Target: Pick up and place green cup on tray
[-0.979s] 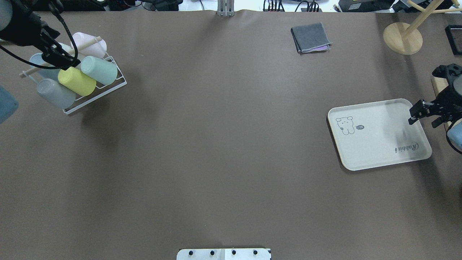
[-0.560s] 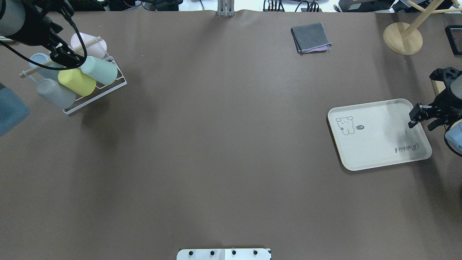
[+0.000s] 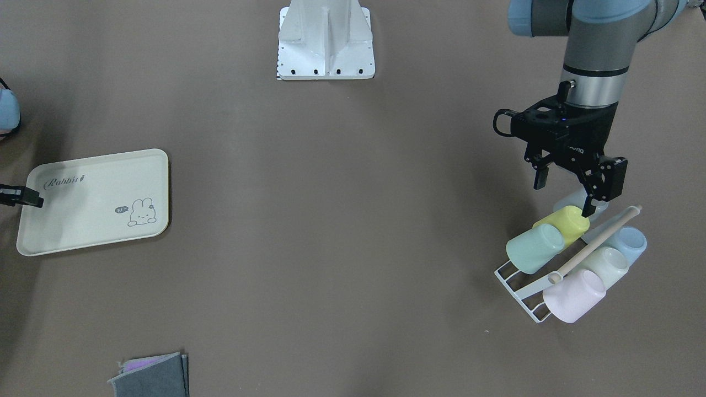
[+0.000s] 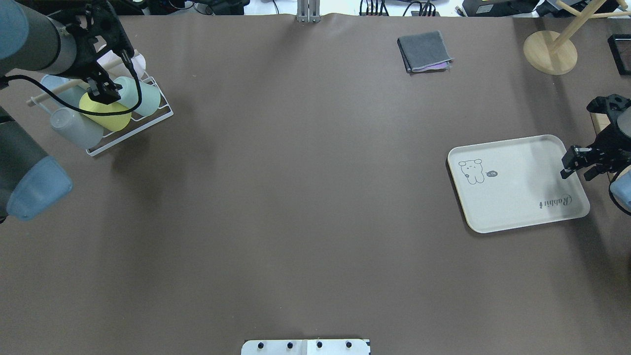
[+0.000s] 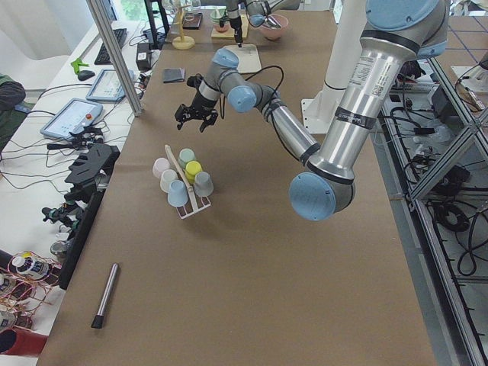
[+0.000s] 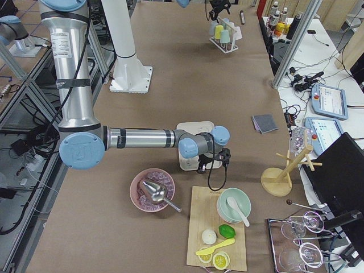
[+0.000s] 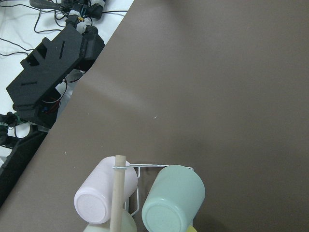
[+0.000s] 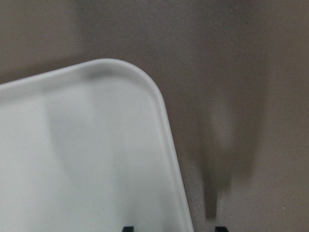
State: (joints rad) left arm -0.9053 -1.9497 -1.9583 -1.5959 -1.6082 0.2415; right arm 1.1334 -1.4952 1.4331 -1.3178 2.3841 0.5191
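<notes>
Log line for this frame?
phase: reach | left gripper: open, above cup rack | green cup: racked, ungripped | right gripper: open, over tray rim

yellow cup (image 3: 562, 226) against green cup (image 3: 534, 249), dowel (image 3: 598, 242) beside — outer flank seemingly free

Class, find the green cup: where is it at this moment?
In the overhead view the green cup lies on its side in the white wire rack at far left, beside the yellow cup, with the open left hand over them.
</notes>
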